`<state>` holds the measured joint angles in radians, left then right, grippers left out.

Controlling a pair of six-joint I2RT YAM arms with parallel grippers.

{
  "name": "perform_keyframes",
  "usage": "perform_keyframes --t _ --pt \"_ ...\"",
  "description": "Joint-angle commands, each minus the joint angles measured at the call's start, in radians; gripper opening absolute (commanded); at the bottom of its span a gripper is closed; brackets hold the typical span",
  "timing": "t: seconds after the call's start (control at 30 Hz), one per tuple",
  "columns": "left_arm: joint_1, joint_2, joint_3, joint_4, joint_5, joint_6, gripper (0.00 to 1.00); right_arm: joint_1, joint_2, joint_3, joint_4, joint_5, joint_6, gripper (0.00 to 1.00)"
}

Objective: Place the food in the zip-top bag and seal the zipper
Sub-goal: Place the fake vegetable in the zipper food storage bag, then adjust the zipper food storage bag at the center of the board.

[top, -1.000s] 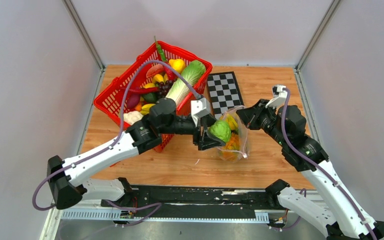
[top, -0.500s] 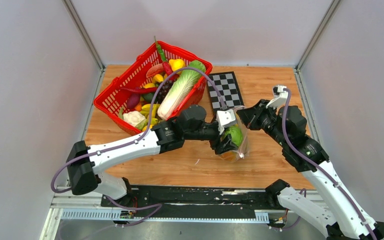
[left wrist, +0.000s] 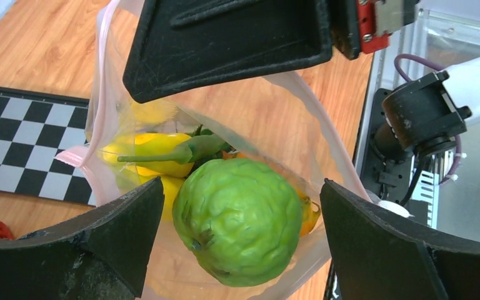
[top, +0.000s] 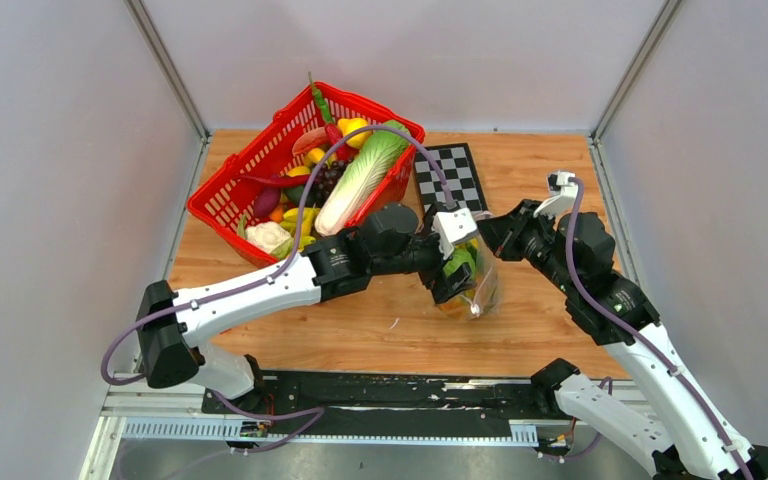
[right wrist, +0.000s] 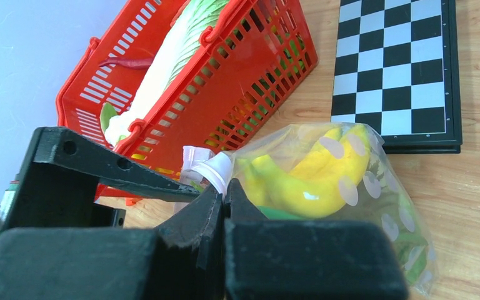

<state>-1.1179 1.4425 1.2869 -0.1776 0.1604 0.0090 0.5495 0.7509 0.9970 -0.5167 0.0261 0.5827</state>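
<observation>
The clear zip-top bag (top: pixel 477 290) stands open on the table, its pale pink zipper strip (left wrist: pixel 103 81) along the mouth. My right gripper (top: pixel 487 232) is shut on the bag's mouth edge (right wrist: pixel 215 169) and holds it up. My left gripper (top: pixel 457 277) is at the bag's mouth, open. In the left wrist view a lumpy green fruit (left wrist: pixel 237 219) sits inside the bag between the spread jaws, touching neither. Yellow bananas (left wrist: pixel 153 156) and a green stem lie beneath it; the bananas also show in the right wrist view (right wrist: pixel 312 178).
A red mesh basket (top: pixel 222 205) at the back left holds lettuce (top: pixel 360 175), chilli, cauliflower and other toy food. A black-and-white checkerboard (top: pixel 447 178) lies behind the bag. Grey walls close in the table on three sides.
My left arm has carried the green fruit to the right into the bag's mouth, and its jaws have opened off it. My right gripper has stayed on the bag's edge.
</observation>
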Motion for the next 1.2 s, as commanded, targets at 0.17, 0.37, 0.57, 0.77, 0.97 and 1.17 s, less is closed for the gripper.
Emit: perform_keyframes --t 0.17,0.37,0.57,0.77,0.97,1.17 --pt "-0.004 -0.148 0.036 -0.089 -0.062 -0.036 1.0 0.005 -0.005 0.031 0.072 0.009 0.012 0.0" --pt "-0.004 -0.242 -0.029 -0.111 -0.248 -0.102 0.95 0.005 -0.004 0.029 0.078 0.006 0.014 0.0" --pt "-0.003 -0.168 -0.005 -0.191 -0.25 -0.194 0.79 0.006 -0.002 0.032 0.078 -0.006 0.017 0.0" --pt "-0.002 -0.142 -0.022 -0.207 -0.218 -0.247 0.65 0.005 -0.012 0.033 0.071 0.001 0.014 0.0" --pt "-0.001 -0.133 -0.019 -0.202 -0.201 -0.239 0.45 0.006 -0.013 0.029 0.072 -0.008 0.013 0.0" --pt "-0.001 -0.105 -0.007 -0.204 -0.17 -0.244 0.43 0.006 -0.012 0.032 0.072 -0.011 0.012 0.0"
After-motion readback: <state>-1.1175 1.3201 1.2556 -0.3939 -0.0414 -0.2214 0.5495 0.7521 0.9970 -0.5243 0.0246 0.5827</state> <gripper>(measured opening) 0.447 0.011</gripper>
